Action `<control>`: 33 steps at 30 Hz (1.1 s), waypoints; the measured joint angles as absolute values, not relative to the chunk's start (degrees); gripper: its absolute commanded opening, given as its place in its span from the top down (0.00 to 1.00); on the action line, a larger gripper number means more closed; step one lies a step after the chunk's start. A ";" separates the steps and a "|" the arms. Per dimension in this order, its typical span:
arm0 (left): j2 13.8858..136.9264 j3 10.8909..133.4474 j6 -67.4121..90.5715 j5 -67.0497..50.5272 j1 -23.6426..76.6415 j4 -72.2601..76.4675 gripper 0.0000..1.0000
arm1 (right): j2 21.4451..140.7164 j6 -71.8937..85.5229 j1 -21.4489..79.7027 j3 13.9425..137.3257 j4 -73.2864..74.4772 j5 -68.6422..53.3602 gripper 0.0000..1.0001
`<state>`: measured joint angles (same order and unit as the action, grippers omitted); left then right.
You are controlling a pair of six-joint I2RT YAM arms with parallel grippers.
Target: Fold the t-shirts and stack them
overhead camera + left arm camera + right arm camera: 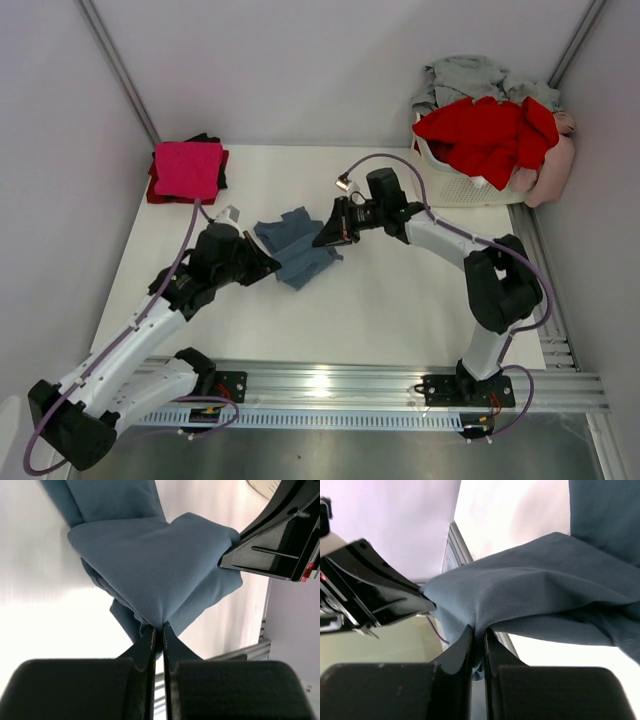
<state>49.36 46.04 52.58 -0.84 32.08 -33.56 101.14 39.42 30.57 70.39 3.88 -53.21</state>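
A slate blue-grey t-shirt (298, 250) is stretched between both grippers above the middle of the table, its lower part hanging down. My left gripper (272, 264) is shut on the cloth's left edge; the left wrist view shows the blue fabric (155, 565) pinched at its tips (159, 628). My right gripper (325, 236) is shut on the right edge, with blue fabric (530, 595) drawn into its closed tips (478, 630). A folded magenta t-shirt (187, 166) lies on a stack with red and black cloth at the table's far left corner.
A white laundry basket (452, 180) stands at the far right corner, heaped with a red t-shirt (490, 135), a grey one (470, 75) and a pale pink one (555, 170). A metal rail (380, 385) runs along the near edge. White walls close in the table.
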 measured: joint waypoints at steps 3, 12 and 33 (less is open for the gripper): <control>52.90 46.04 51.79 -2.04 28.82 -30.96 0.96 | 106.15 40.77 29.89 74.48 2.87 -53.63 1.00; 63.92 46.04 51.53 -3.97 23.11 -23.33 1.00 | 123.33 44.64 29.12 88.71 1.17 -54.41 1.00; 68.16 45.36 53.54 -6.39 21.12 -14.96 1.00 | 128.92 43.35 28.73 103.83 5.67 -54.70 1.00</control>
<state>68.16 45.36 53.54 -6.39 21.12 -14.96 128.92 43.35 28.73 103.83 5.67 -54.70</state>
